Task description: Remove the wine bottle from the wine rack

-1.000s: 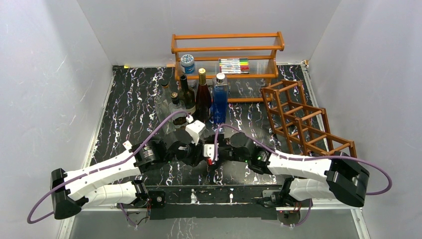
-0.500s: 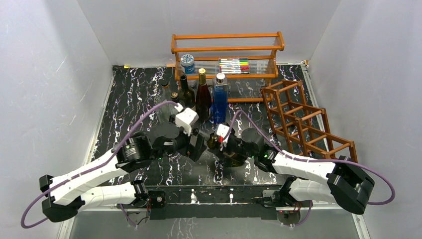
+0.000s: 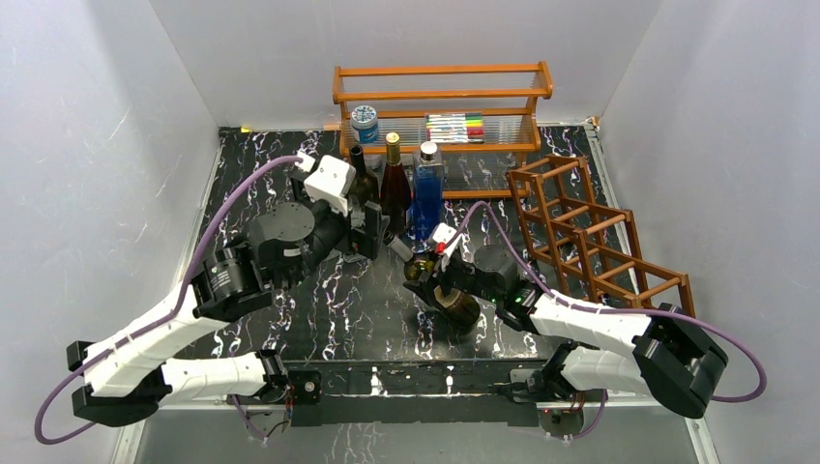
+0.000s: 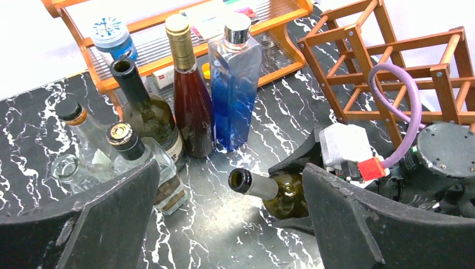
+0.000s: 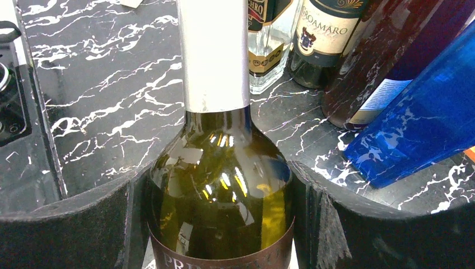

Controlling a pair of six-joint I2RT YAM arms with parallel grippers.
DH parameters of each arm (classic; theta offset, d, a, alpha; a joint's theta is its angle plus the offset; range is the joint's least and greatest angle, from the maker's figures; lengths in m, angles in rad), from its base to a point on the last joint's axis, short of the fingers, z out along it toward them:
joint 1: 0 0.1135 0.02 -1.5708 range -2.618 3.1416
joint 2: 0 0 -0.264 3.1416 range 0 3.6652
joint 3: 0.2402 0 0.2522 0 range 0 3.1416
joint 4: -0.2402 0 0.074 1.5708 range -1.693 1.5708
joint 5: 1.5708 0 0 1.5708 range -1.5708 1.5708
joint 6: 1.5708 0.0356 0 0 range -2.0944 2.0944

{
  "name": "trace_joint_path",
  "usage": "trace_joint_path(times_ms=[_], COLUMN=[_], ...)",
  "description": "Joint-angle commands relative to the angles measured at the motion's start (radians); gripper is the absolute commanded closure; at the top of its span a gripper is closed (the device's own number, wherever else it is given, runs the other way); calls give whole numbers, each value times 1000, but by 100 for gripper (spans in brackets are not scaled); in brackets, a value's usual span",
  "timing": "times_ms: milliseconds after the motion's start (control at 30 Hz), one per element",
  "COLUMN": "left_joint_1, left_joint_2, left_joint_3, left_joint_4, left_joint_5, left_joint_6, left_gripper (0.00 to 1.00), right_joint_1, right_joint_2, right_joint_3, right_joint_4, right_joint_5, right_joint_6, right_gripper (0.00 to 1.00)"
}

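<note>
The wine bottle (image 3: 454, 304) is dark green with a silver foil neck and an open mouth. It is tilted, its neck pointing back-left, with my right gripper (image 3: 443, 286) shut on its body. The right wrist view shows both pads pressed against the glass of the bottle (image 5: 221, 185), the right gripper (image 5: 221, 230) around it. My left gripper (image 3: 373, 230) is open and empty, back-left of the bottle's mouth and apart from it. Between its wide jaws the left gripper (image 4: 229, 224) frames the bottle (image 4: 274, 193). The reddish-brown wine rack (image 3: 590, 232) stands at the right with bare cells.
A cluster of upright bottles stands behind the grippers: a blue square bottle (image 3: 426, 193), a dark red bottle (image 3: 394, 188), a green bottle (image 3: 363, 179) and clear ones (image 4: 143, 168). The orange shelf (image 3: 440, 97) at the back holds a blue-lidded jar (image 3: 365, 121) and markers (image 3: 454, 126).
My left gripper has opened and pulled away back-left from the middle, where the two grippers met. The right gripper has kept the bottle and shifted slightly back.
</note>
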Motion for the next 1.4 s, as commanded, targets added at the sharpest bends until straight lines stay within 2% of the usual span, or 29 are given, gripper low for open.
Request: trace_joint_path(times_ms=[0, 100, 133, 200, 367, 533, 867, 900, 933, 967, 1000, 1067, 1133, 1167, 1367], left_joint_1=[32, 81, 102, 135, 201, 238, 245, 245, 246, 245, 245, 244, 245, 245, 245], left_joint_2=[48, 46, 43, 43, 66, 135, 241, 245, 247, 252, 259, 278, 299, 307, 337], left_joint_3=[48, -83, -133, -217, -305, -332, -307, -301, -290, -274, -251, -197, -144, -120, -21], left_joint_4=[-23, 26, 68, 144, 266, 406, 424, 420, 411, 396, 376, 325, 275, 253, 196], left_joint_5=[10, 171, 262, 347, 417, 524, 556, 550, 542, 532, 522, 506, 488, 474, 389], left_joint_6=[-50, -218, -265, -341, -457, -496, -463, -445, -421, -392, -360, -296, -231, -204, -61], left_gripper=[2, 2, 4, 7, 12, 15, 63, 69, 74, 79, 83, 91, 100, 100, 100], right_joint_1=[-2, -2, -2, -2, -2, -3, -3, -2, -3, -2, -2, -2, -2, -2, -4], right_joint_2=[-38, -49, -49, -43, -45, -60, -88, -86, -84, -88, -94, -104, -107, -104, -42], right_joint_3=[47, 46, 44, 41, 42, 34, 62, 75, 91, 112, 133, 187, 222, 242, 443], right_joint_4=[141, 153, 164, 184, 187, 167, 77, 52, 1, -47, -112, -234, -333, -385, -727], right_joint_5=[35, 57, 59, 63, 46, 34, 32, 34, 40, 58, 94, 161, 175, 182, 183], right_joint_6=[52, 55, 65, 87, 104, 95, 102, 106, 108, 120, 153, 216, 229, 228, 187], right_gripper=[100, 100, 100, 100, 100, 100, 100, 96, 85, 68, 43, 23, 11, 4, 2])
